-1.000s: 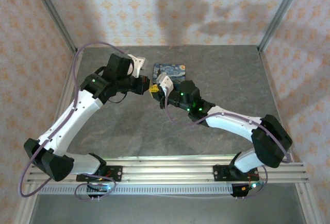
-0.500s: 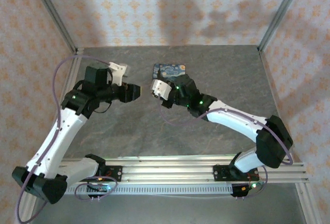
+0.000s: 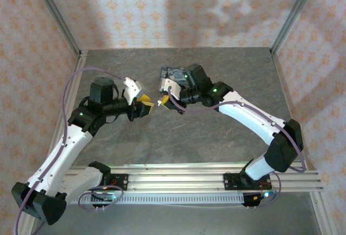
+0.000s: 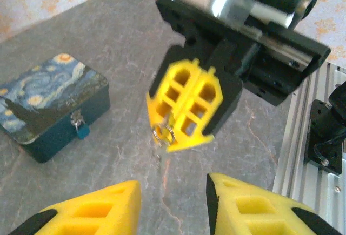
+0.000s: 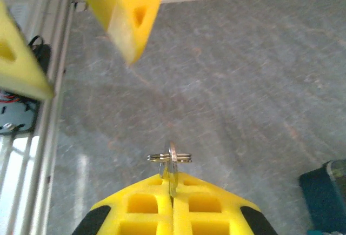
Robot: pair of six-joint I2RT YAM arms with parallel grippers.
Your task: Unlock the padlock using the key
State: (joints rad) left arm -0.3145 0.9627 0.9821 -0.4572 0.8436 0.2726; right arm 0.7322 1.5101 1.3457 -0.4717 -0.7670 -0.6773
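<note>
The key (image 5: 173, 171) is a small silver one on a split ring (image 5: 169, 158). My right gripper (image 5: 173, 180) is shut on it, held above the table. In the left wrist view the right gripper (image 4: 171, 138) points down toward the camera, the ring (image 4: 162, 134) dangling from its tip. My left gripper (image 4: 173, 205) is open and empty, a short way in front of the right one (image 3: 162, 102). The tiny padlock (image 4: 78, 120) hangs on the front of the blue painted box (image 4: 48, 97). In the top view the left gripper (image 3: 145, 107) faces the right one.
The blue box (image 3: 174, 74) lies at the back middle of the grey table, partly under the right arm. An aluminium rail (image 4: 303, 138) runs along the near edge. The left gripper's yellow fingers (image 5: 127, 8) hang at the top left of the right wrist view.
The two grippers met a second ago. The left one then pulled away to the left, opened, and has come back near the right gripper. The right gripper stays shut on the key.
</note>
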